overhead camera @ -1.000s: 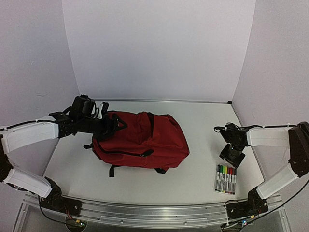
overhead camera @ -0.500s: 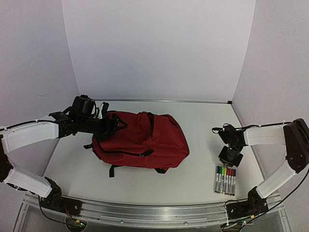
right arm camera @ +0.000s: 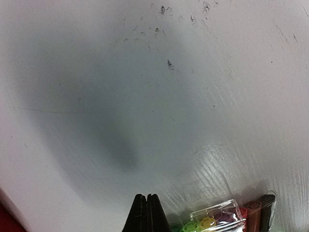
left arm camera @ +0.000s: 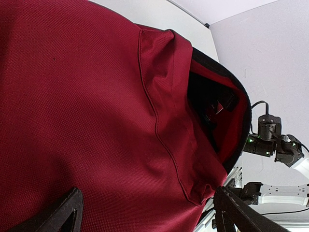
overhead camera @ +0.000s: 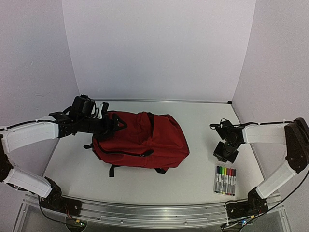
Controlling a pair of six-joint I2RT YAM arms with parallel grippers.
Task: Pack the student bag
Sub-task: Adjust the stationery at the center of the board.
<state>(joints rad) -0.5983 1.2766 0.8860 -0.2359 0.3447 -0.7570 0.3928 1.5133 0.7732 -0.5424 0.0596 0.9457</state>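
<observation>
While left claw (left arm camera: 147, 205) gapes at student bag (overhead camera: 145, 137), right claw (right arm camera: 147, 211) sits clenched empty.

No text, brand, number or sign can be read in any of the views. The student bag (overhead camera: 145, 137) shows only plain dark-red fabric. The pack of markers (overhead camera: 225, 180) may carry print on its barrels or clear sleeve, but it is too small and blurred to tell.
</observation>
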